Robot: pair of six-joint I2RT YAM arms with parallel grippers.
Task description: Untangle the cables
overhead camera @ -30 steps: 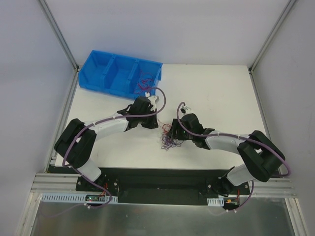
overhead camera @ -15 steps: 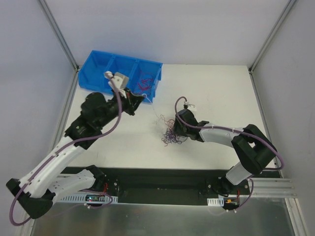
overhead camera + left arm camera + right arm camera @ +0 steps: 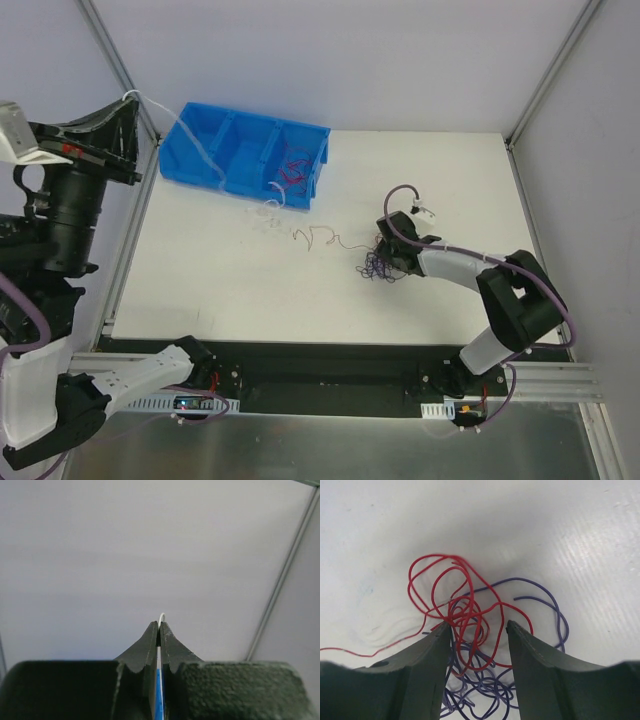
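Note:
My left gripper (image 3: 128, 96) is raised high at the far left, shut on a thin white wire (image 3: 268, 208) that slants down over the bin to the table. In the left wrist view the jaws (image 3: 160, 626) pinch the white wire's end (image 3: 161, 615). A loose red wire (image 3: 316, 238) lies mid-table. My right gripper (image 3: 380, 262) is low on the table at the bunch of purple and red wires (image 3: 372, 266). In the right wrist view its open gripper (image 3: 479, 625) straddles the red loops (image 3: 462, 605) and the purple coils (image 3: 485, 687).
A blue three-compartment bin (image 3: 215, 125) stands at the back left, with red wires (image 3: 293, 167) in its right compartment. Metal frame posts rise at the back corners. The white table edge runs along the front, near the arm bases.
My left arm has risen up and to the left, drawing the white wire out of the bunch. My right gripper has moved right with the purple and red bunch.

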